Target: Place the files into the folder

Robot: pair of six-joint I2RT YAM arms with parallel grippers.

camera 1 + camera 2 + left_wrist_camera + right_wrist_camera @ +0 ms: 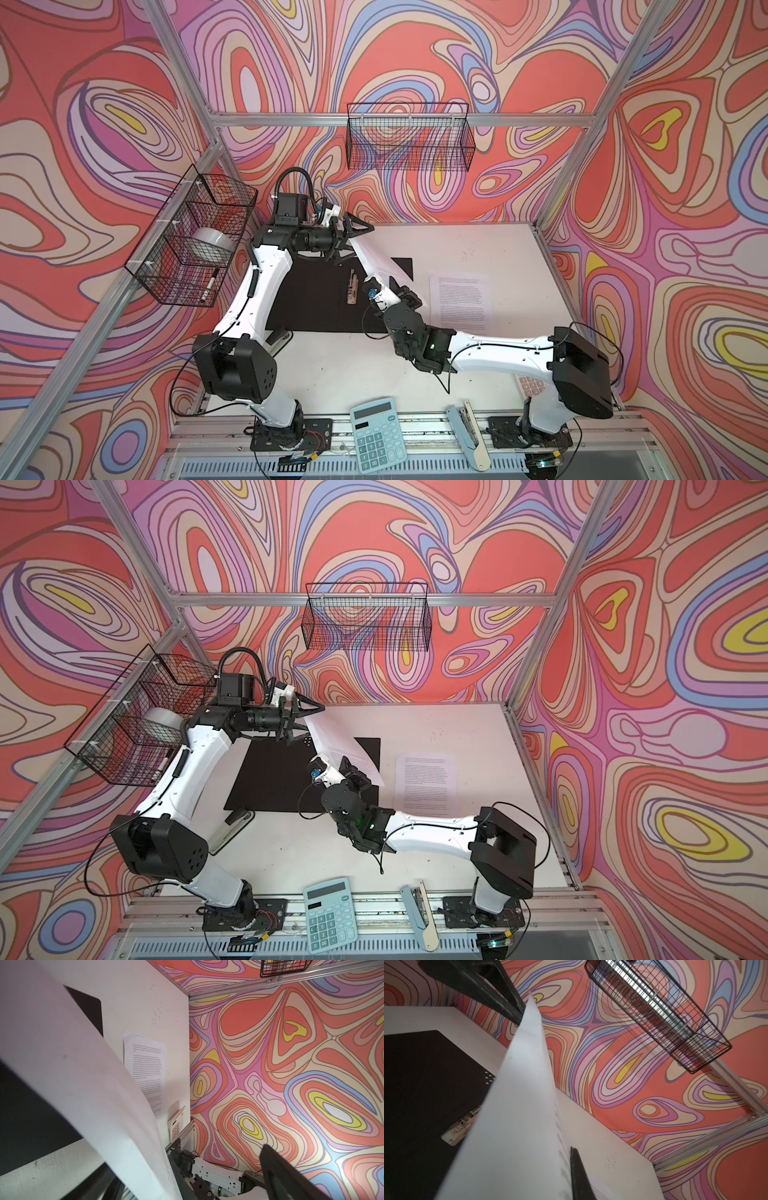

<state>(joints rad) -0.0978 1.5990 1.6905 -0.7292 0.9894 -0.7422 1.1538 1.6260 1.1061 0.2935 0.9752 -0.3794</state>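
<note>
Closest to me, at the front rail, sit a teal calculator [378,434] and a stapler [467,432], both well away from the work. Beyond them the folder [311,299] lies open on the white surface [478,245], black inside up, its metal clip [352,286] near the middle. One of the files, a raised sheet [374,257], slants in the air over the folder's right part. The right fingers [397,286] are pinched together on its lower edge. The left fingers [351,230] stand wide apart around its upper corner, which seems to lean on one of them rather than be gripped. A second printed sheet [459,299] lies flat on the surface just right of the folder, untouched.

Paper like this weighs next to nothing and has no stiffness. Held by one edge it will droop and swing, and it already curves between the two arms. I'd judge an edge pinch, as the right arm has, the only workable hold. Squeezing won't hurt it, but a sideways tug or a snag on the clip could crease or tear it. It will likely skate on the folder's smooth lining, so it wants laying down, not dropping. The flat sheet looks harder to take. It lies flush, so a corner must be lifted or slid before fingers can close round it.
</note>
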